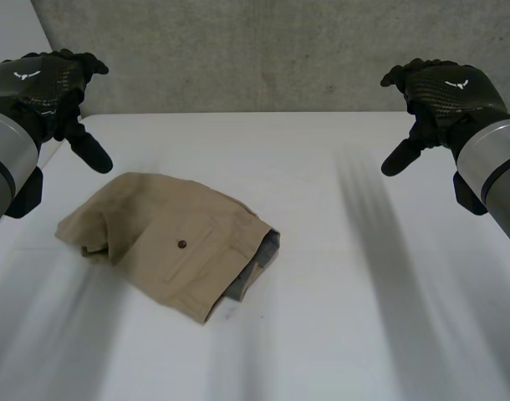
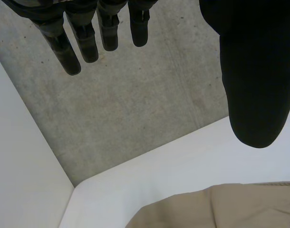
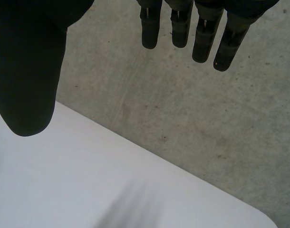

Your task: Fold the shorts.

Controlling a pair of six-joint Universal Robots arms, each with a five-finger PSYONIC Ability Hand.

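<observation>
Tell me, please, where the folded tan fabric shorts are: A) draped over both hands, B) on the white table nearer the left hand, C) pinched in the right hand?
B: the tan shorts lie on the white table near the open left hand, far from the right hand.

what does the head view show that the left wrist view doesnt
Head view alone: the whole outline of the tan shorts, folded over, with a pocket button, and the right hand raised open, well apart from them.
Left wrist view alone: the left hand seen along its palm, fingers straight and holding nothing, plus the table corner by the wall.
Both: the left hand, some of the shorts, the white table and the concrete wall.
</observation>
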